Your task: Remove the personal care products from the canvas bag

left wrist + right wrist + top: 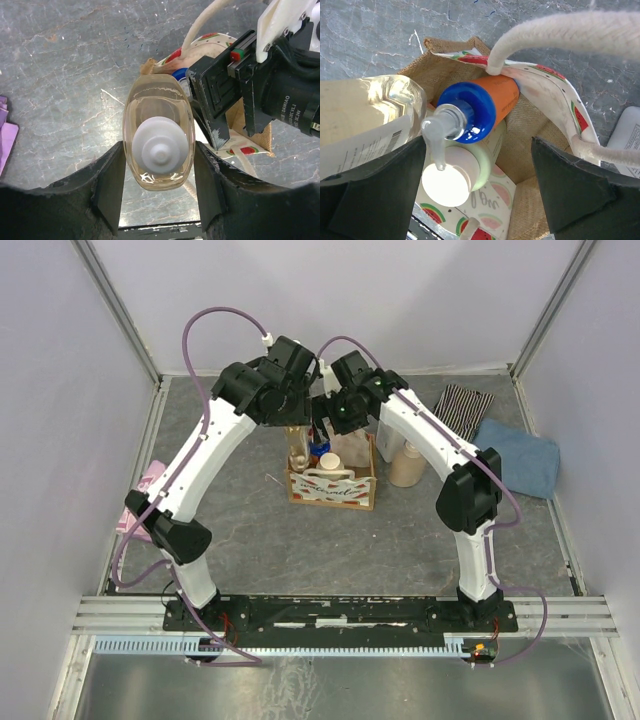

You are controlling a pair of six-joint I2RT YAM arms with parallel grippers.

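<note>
The canvas bag (pixel 331 488) stands mid-table, with watermelon prints on its sides. My left gripper (pixel 293 428) is shut on a clear yellowish bottle (pixel 297 452) with a white cap (pixel 157 145), held upright at the bag's left edge; its fingers (pixel 111 182) press both sides of the bottle. My right gripper (pixel 335 425) is open and empty just over the bag's mouth. In the right wrist view its jaws (pixel 477 185) straddle an orange bottle with a blue pump (pixel 487 102) and a white-capped whitish bottle (pixel 455 172), both inside the bag (pixel 545 135). A beige pump bottle (pixel 407 462) stands on the table right of the bag.
A striped cloth (pixel 465 408) and a blue folded cloth (pixel 520 455) lie at the back right. A pink folded cloth (pixel 148 488) lies at the left wall. The bag's rope handle (pixel 560 37) loops beside the right gripper. The two wrists are close together.
</note>
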